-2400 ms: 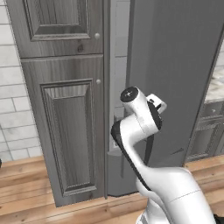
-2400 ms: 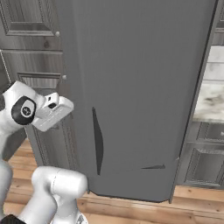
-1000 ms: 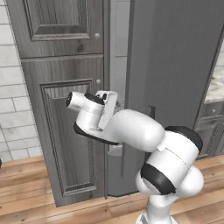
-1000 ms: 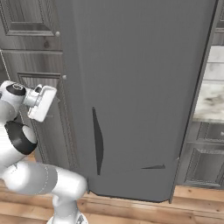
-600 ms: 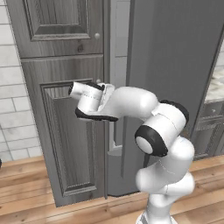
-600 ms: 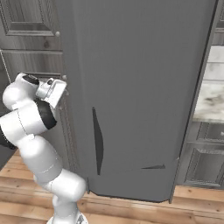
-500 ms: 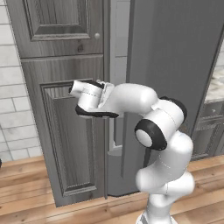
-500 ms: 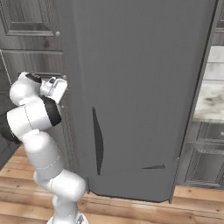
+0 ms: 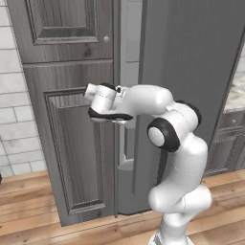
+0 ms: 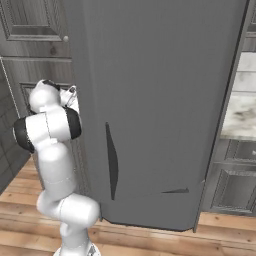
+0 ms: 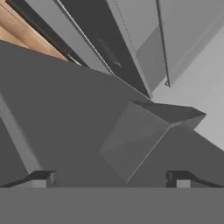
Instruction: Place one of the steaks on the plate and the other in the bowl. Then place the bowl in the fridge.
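Observation:
The fridge [image 9: 191,57] is a tall flat grey appliance, and its door [image 10: 160,100] with the dark vertical handle [image 10: 111,160] stands slightly ajar. My gripper [image 9: 91,93] is at mid-height by the door's left edge, in front of the gap beside the wood-grain cabinet; the right base view has it [image 10: 69,95] tucked just behind that edge. In the hand view the gripper [image 11: 111,179] is open, its fingertips [image 11: 41,177] wide apart with nothing between them, facing grey fridge panels at close range. The steaks, the plate and the bowl are out of view.
A tall wood-grain panelled cabinet [image 9: 72,143] stands directly left of the fridge. A stone-topped counter [image 10: 240,115] with lower cabinets lies to the right. Wooden floor [image 9: 28,210] runs in front, and white tiled wall [image 9: 12,119] shows at far left.
The hand has risen and swung toward the fridge door's left edge, with the elbow folding in behind it. The jaws have stayed wide open.

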Robot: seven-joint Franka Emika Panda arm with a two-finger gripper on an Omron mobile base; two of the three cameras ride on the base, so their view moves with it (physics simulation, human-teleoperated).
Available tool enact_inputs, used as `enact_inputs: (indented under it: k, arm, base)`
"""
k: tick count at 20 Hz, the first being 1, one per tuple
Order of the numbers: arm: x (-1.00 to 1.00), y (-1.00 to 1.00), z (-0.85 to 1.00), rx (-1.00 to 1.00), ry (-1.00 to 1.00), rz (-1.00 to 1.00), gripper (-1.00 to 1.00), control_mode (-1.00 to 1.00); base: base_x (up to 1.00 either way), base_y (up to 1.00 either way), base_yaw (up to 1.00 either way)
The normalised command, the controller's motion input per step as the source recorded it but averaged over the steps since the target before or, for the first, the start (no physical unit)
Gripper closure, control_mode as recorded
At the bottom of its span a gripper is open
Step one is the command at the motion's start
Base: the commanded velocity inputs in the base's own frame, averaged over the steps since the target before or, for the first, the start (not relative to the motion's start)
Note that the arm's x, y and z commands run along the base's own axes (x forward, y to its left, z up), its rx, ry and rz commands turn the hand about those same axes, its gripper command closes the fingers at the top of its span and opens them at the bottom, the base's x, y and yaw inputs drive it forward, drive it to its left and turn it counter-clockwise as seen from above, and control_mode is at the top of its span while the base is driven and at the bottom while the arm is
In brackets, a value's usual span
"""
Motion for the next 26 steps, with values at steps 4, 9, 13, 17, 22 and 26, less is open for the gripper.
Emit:
enact_inputs:
  k: [4, 9, 13, 17, 22, 26]
  arm:
    - [-0.71, -0.85, 0.05, -0.01, 0.03, 0.00, -1.00, -1.00]
    - [-1.00, -0.62, 0.37, -0.06, 0.02, -0.06, -1.00, -1.00]
    - [-1.00, -0.82, 0.58, -0.05, 0.00, -0.04, -1.00, -1.00]
    - [-1.00, -1.00, 0.70, -0.05, 0.03, 0.02, -1.00, -1.00]
    - [-1.00, -1.00, 0.46, -0.03, 0.00, 0.13, -1.00, -1.00]
    - [-0.93, -1.00, 0.29, 0.00, 0.00, 0.17, -1.00, -1.00]
  base:
    - [0.00, 0.00, 0.00]
    - [0.00, 0.00, 0.00]
    - [0.00, 0.00, 0.00]
    - [0.00, 0.00, 0.00]
    - [0.00, 0.00, 0.00]
    - [0.00, 0.00, 0.00]
